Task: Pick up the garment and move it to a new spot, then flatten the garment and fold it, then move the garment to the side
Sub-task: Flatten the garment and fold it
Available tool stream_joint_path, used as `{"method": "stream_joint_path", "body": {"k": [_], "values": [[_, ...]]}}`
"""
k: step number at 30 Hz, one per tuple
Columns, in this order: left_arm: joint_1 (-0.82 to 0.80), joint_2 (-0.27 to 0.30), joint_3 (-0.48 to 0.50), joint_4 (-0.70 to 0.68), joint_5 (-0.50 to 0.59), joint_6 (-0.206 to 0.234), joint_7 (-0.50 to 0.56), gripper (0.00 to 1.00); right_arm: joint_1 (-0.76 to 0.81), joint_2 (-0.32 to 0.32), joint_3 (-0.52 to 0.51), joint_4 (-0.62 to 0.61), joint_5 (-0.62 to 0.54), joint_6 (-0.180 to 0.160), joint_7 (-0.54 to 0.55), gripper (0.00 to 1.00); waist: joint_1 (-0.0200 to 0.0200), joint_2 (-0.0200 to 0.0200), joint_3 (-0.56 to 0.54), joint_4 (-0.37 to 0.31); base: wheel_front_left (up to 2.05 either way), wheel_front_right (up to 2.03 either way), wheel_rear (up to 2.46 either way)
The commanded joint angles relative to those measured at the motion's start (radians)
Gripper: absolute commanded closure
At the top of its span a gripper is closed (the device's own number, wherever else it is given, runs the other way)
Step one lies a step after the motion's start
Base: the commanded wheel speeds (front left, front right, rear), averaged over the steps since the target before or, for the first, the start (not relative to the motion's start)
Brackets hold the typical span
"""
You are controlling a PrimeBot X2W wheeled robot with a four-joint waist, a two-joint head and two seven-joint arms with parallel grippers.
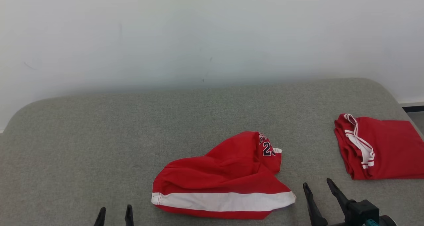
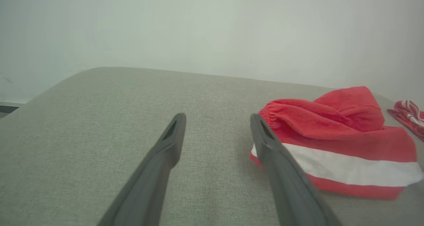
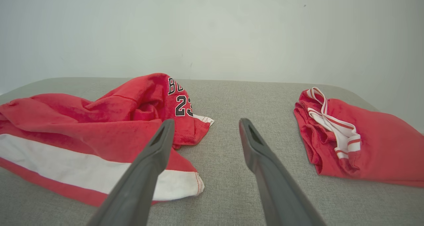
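Observation:
A crumpled red garment (image 1: 225, 178) with a white stripe and a dark "23" print lies in a heap near the front middle of the grey surface; it also appears as the garment (image 2: 334, 143) in the left wrist view and the garment (image 3: 96, 130) in the right wrist view. My left gripper (image 1: 114, 211) stands open at the lower left, apart from the cloth, holding nothing. My right gripper (image 1: 318, 183) stands open just right of the heap's front corner, also holding nothing. In the wrist views the left gripper (image 2: 217, 118) and right gripper (image 3: 205, 123) show spread fingers above bare fabric.
A second red garment (image 1: 381, 146) with white-striped trim lies folded at the right edge of the grey padded surface (image 1: 99, 136); it also shows as the folded garment (image 3: 357, 136). A pale wall (image 1: 212, 30) rises behind. The surface's corners are rounded.

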Motion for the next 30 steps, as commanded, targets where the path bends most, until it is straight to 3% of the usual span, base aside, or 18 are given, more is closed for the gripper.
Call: {"method": "stream_joint_path", "body": {"k": [1,5,11,20,30], "values": [[-0.010,0.000,-0.006,0.034,-0.011,-0.019,0.000,0.00,0.000,0.005,-0.003,0.011,0.017,-0.003,0.012,0.00,0.0001,0.0000,0.004,0.000,0.00,0.00,0.00],[-0.047,-0.001,-0.030,0.127,-0.027,-0.046,0.002,0.00,-0.007,0.012,-0.008,0.033,0.036,-0.003,0.053,0.00,0.0001,0.0000,0.013,0.001,0.00,0.00,0.00],[-0.185,-0.001,-0.088,0.320,-0.017,-0.067,0.044,0.00,-0.069,0.032,-0.007,0.132,0.035,-0.003,0.213,0.00,0.0001,0.0000,0.047,-0.004,0.00,0.00,0.00],[-0.288,-0.003,-0.131,0.433,-0.031,-0.047,0.065,0.00,-0.187,0.048,0.028,0.282,0.024,-0.003,0.249,0.00,0.0001,0.0000,0.084,-0.003,0.00,0.00,0.00],[-0.353,-0.001,-0.191,0.460,-0.050,-0.088,0.044,0.00,-0.254,0.041,0.078,0.383,0.054,-0.003,0.215,0.00,0.0001,0.0000,0.108,0.015,0.00,0.00,0.00]]}}
